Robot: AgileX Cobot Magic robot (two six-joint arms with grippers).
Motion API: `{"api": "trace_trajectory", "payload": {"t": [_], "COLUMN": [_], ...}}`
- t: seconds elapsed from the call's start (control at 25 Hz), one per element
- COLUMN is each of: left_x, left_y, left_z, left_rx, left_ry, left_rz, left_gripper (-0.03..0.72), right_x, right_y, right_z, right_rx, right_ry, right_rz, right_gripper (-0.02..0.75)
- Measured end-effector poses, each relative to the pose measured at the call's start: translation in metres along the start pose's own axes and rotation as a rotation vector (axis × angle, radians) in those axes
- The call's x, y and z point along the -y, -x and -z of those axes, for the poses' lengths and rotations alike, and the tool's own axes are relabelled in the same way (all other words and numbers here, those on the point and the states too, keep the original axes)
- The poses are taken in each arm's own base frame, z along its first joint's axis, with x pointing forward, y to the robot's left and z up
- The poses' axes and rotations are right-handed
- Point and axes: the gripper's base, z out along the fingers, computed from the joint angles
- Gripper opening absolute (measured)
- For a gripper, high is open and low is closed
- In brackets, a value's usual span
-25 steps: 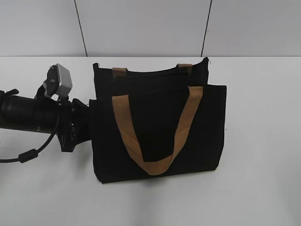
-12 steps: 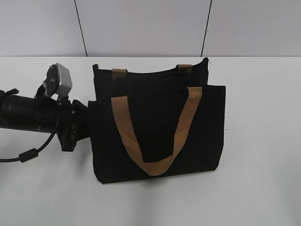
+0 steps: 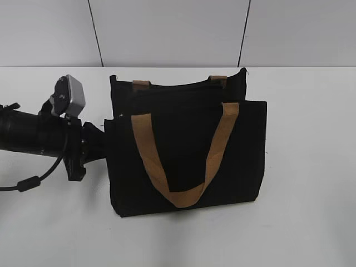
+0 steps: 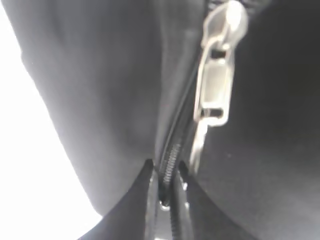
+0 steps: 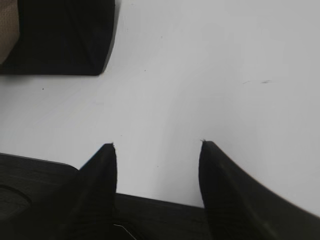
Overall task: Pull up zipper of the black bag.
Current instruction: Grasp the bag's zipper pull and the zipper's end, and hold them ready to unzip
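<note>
Left wrist view is filled by the zipper (image 4: 172, 160), its teeth pinched between the nearly closed jaws of the left gripper (image 4: 167, 172), with the silvery pull tab (image 4: 216, 75) hanging free just beyond them. A slip is judged likely, since teeth and not the tab appear to be held, so the slider might not be moved. The black bag (image 3: 183, 150) is seen lying on the white tabletop (image 3: 311, 167), tan handle (image 3: 181, 161) across its front. The right gripper (image 5: 157, 150) is held open over bare tabletop, gripping nothing.
</note>
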Motion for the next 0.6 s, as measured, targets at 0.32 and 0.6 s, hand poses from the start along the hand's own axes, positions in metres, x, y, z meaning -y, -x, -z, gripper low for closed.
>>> {"api": "trace_trajectory", "payload": {"t": [0.32, 0.6], "left_x": [0.002, 0.012], "left_y": [0.041, 0.079], "left_z": [0.038, 0.079], "left_rx": [-0.044, -0.068], "left_ry": [0.074, 0.182], "left_rz": [-0.116, -0.223], "left_gripper": [0.024, 0.024], "right_x": [-0.003, -0.003], "right_y": [0.060, 0.120], "right_z": [0.010, -0.004], "right_rx": [0.046, 0.059], "right_ry": [0.095, 0.227], "right_rz": [0.106, 0.152], "right_gripper": [0.413, 0.413]}}
